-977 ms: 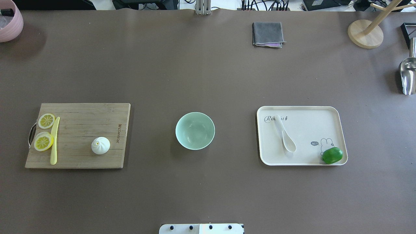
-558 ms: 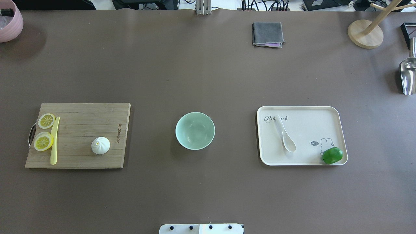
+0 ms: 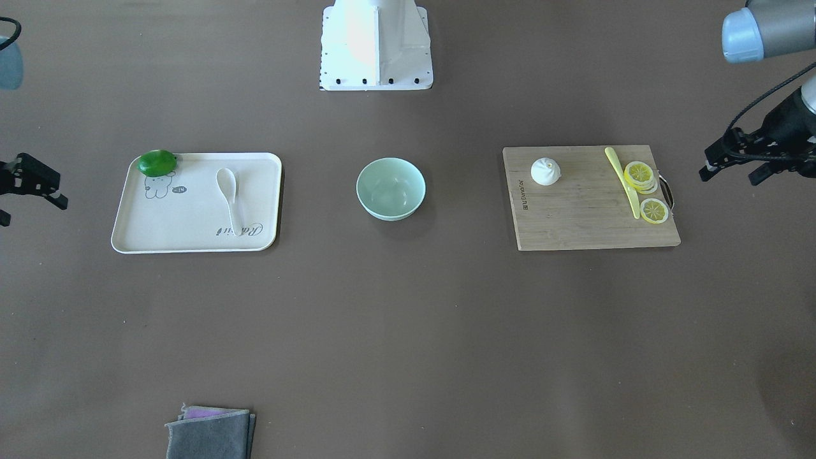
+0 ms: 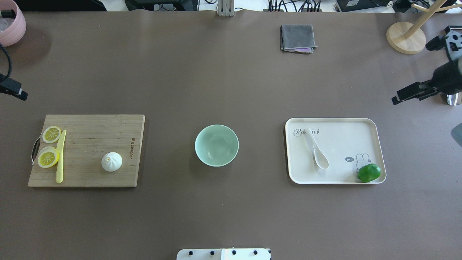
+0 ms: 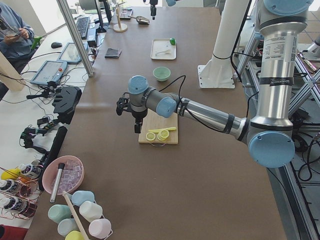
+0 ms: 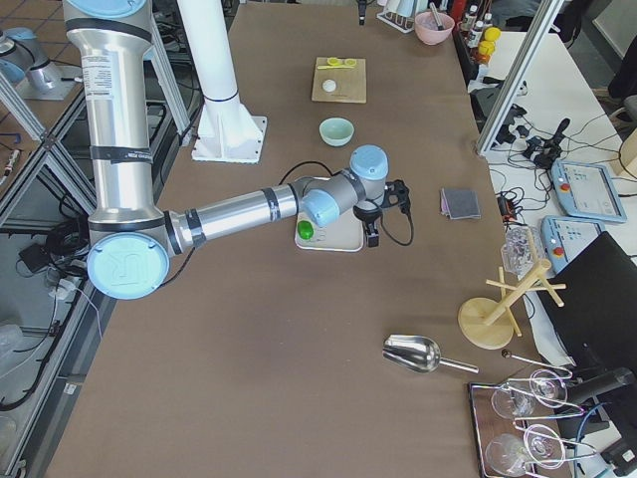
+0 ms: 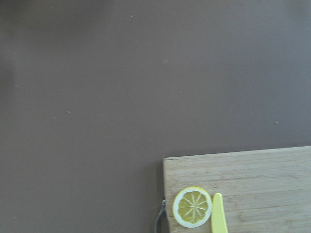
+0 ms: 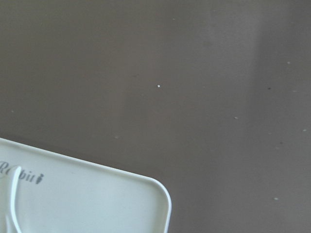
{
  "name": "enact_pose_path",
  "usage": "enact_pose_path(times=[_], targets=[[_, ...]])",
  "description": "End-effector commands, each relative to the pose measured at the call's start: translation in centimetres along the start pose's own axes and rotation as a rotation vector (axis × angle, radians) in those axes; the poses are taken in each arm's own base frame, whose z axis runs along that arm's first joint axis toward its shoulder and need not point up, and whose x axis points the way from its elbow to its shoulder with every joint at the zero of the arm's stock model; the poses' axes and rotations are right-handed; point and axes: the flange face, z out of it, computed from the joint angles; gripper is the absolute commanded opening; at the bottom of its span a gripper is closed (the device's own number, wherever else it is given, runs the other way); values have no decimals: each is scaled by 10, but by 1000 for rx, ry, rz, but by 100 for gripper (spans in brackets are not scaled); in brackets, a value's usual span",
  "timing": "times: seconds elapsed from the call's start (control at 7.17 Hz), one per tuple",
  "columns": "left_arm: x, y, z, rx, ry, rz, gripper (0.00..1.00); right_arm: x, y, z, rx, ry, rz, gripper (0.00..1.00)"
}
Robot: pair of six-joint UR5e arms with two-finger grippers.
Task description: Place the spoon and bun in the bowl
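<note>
Fingers (image 3: 713, 160) are spread on left gripper (image 3: 730, 176) and right gripper (image 3: 30, 211); soft bun (image 3: 546, 171) to be squeezed lightly, slick spoon (image 3: 228, 186) taken by the handle (image 3: 237, 220).

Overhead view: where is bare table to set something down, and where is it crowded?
Bare table lies between the pale mint-green bowl and the bamboo cutting board, between the bowl and the cream rectangular tray, and along the robot-side edge. Crowded: the board's handle end, with lemon slices and yellow-green knife.
</note>
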Motion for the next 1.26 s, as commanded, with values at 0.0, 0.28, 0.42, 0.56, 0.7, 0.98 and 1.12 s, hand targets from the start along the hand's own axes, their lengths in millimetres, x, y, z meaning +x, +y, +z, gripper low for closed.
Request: enact_pose_path(times=[0.0,0.28,0.42,0.56,0.7,0.98,1.12], targets=[[68,0,32,-27,0,-1,98,-122,0,57,-17,-9,3,96],[83,1,36,-32,10,21,98,-182,20,100,-35,5,-26,89],[81,0,38,-36,5,18,98,-189,29,120,-34,40,-45,84],[80,0,39,-36,4,17,98,-197,30,132,-27,60,-57,83],[79,0,40,-38,2,15,98,-197,35,142,-43,68,-61,76],[80,0,40,-38,4,16,98,-201,40,160,-69,78,-76,64],[80,0,40,-38,4,16,98,-202,42,162,-74,79,-78,50]])
